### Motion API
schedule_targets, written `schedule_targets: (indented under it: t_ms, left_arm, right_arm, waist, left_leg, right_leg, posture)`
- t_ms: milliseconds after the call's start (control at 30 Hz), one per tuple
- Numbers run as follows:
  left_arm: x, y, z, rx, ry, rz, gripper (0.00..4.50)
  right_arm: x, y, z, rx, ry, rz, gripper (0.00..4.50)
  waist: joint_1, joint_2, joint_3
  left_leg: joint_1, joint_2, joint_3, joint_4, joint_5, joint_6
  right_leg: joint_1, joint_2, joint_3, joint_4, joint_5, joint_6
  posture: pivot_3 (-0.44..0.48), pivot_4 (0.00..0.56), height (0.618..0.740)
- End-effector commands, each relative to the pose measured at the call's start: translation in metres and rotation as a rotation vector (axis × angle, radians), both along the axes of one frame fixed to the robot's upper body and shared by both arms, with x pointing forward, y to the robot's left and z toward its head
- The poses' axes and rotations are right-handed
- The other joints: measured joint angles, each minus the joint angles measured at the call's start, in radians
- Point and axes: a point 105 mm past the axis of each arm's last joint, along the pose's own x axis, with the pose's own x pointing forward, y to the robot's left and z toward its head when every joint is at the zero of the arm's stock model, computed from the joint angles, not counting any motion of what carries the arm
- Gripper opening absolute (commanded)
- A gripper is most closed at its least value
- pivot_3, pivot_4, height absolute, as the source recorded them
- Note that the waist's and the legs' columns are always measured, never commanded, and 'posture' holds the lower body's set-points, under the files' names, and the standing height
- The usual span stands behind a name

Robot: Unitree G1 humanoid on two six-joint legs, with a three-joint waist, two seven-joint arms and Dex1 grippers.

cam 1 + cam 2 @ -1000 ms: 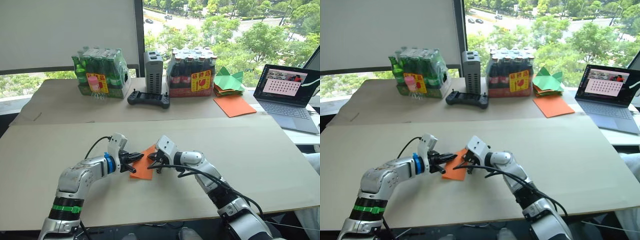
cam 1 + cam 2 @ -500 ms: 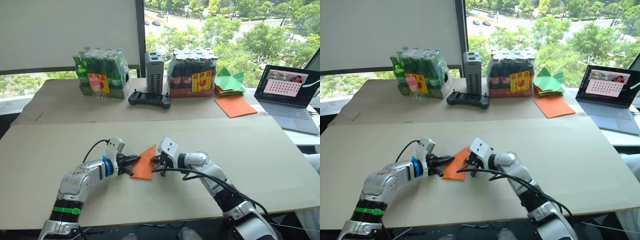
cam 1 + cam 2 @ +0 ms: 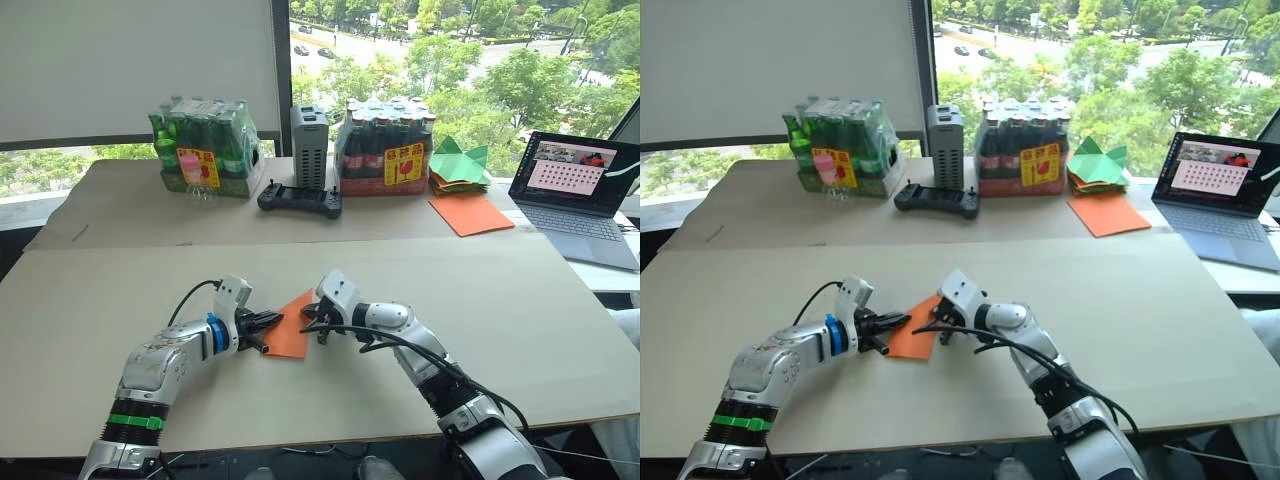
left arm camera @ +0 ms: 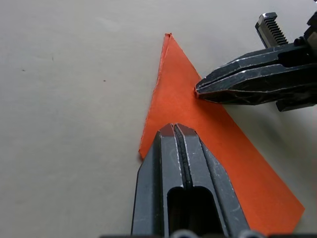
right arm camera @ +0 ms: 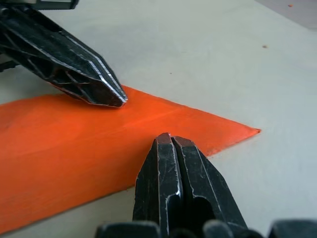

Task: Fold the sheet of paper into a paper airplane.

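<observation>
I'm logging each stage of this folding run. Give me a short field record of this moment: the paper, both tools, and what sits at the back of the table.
paper: orange sheet of paper, folded to a pointed triangle, flat on the table
left tool: left tool, shut, tips over the paper's edge
right tool: right tool, shut, tips over the opposite edge
back of table: two bottle packs, controller, green folded papers, spare orange sheet, laptop

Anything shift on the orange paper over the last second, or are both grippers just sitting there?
Little changed. The left gripper and right gripper stay shut, tips pressing opposite sides of the sheet of paper, which still lies flat on the table as a pointed triangle. Nothing was grabbed or released.
</observation>
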Motion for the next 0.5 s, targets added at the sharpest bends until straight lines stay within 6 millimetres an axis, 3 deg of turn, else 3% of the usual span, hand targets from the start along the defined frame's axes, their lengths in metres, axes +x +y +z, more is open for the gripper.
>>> schedule_targets:
  t_ms: [33, 500]
  left_arm:
    - [-0.006, 0.002, -0.019, 0.033, 0.074, 0.01, 0.02]
    - [-0.005, 0.001, -0.017, 0.03, 0.069, 0.013, 0.02]
  right_arm:
    - [0.012, -0.023, -0.027, -0.061, 0.055, -0.125, 0.0]
    - [0.024, -0.019, -0.024, -0.043, 0.038, -0.164, 0.0]
  waist:
    - [0.0, 0.0, 0.0]
    - [0.0, 0.0, -0.001]
  left_leg:
    - [0.0, 0.0, 0.0, 0.0, 0.0, 0.0]
    - [0.001, 0.0, 0.0, 0.0, 0.0, 0.0]
  right_leg:
    - [0.0, 0.0, 0.0, 0.0, 0.0, 0.0]
    - [0.0, 0.0, 0.0, 0.001, 0.0, 0.0]
  posture:
    - [0.0, 0.15, 0.74]
    - [0.0, 0.15, 0.74]
